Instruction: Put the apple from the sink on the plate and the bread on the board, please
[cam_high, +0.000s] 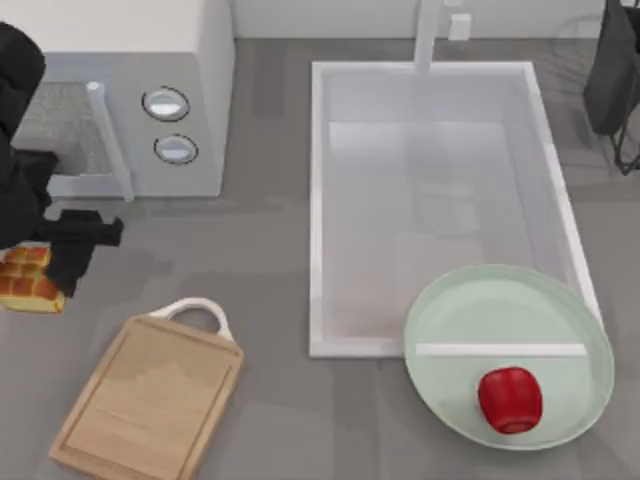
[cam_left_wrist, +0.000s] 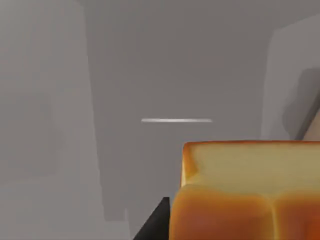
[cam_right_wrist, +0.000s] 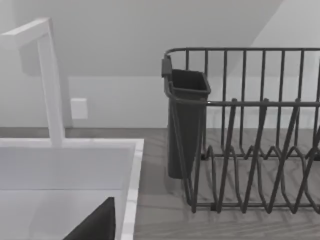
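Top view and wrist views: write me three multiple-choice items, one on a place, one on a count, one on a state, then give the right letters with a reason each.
1. Where is the apple?
A. In the sink
B. On the plate
C. On the board

2. How many round knobs does the microwave have?
A. Two
B. Three
C. Four

3. What lies on the board now?
A. The bread
B. The apple
C. Nothing

Key:
1. B: the red fruit rests on the mint-green plate, which overlaps the near corner of the sink.
2. A: two knobs sit one above the other on its front panel.
3. C: its wooden face is bare; the bread is at the left gripper, by the table's left edge.
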